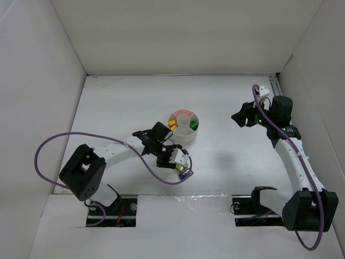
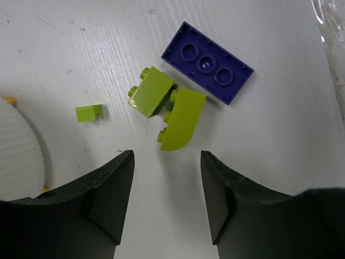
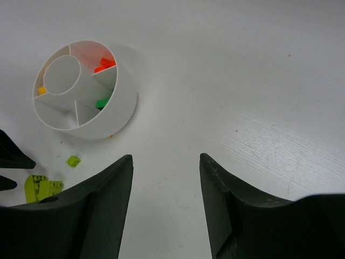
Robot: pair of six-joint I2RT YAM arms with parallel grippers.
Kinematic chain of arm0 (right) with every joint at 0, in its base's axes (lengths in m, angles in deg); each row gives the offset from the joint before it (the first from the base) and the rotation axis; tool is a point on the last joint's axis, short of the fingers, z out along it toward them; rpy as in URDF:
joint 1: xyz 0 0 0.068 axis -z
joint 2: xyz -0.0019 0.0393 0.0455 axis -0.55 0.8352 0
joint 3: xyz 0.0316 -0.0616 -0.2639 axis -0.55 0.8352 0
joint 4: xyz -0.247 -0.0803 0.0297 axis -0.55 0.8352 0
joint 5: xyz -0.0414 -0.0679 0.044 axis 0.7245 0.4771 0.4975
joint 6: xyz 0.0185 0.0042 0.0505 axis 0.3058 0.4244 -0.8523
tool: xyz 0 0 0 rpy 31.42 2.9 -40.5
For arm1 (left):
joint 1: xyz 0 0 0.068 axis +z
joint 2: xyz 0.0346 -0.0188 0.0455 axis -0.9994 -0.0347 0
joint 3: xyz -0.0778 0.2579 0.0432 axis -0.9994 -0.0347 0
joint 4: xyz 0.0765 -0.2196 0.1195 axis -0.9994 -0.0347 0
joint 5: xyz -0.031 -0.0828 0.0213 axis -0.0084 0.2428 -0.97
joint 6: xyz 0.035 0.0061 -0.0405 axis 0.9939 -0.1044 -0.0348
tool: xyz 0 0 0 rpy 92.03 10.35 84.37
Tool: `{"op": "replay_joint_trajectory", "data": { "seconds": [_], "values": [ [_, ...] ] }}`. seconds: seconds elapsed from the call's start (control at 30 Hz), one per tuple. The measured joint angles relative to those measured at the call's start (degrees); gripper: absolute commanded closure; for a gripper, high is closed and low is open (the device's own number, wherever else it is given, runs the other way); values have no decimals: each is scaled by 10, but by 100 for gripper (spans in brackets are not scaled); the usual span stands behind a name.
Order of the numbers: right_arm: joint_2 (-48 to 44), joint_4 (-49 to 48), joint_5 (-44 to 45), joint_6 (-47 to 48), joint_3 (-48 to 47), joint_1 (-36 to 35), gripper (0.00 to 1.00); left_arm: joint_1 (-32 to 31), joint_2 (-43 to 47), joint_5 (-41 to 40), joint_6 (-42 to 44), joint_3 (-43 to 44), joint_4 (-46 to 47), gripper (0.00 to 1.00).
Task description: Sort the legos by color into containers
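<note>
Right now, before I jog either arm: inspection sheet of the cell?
Surface: white table, faint scuffs.
Job's things: divided white dish holds orange legos, green lego, yellow lego in separate wedges; purple brick, lime bricks, small lime piece loose on table.
Clutter: nothing seen.
Tools: left tool open, empty, above lime bricks; right tool open, empty, right of dish.
Cables: purple cable loops off left arm, another along right arm.
Surroundings: white walls on three sides.
</note>
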Motion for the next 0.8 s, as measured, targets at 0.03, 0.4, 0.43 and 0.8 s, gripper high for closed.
{"op": "replay_joint_trajectory", "data": {
  "seconds": [0.03,0.4,0.43,0.8],
  "values": [
    [2,0,-1,-1,0,0,42,-1,-3,-1,3,4,0,51],
    [18,3,-7,-3,-3,0,42,-44,-42,-25,41,29,-18,54],
    [19,3,-7,-2,-4,0,42,-46,-43,-26,44,29,-20,55],
    [28,4,-8,3,-8,0,42,-50,-74,-40,46,49,-41,63]
  ]
}}
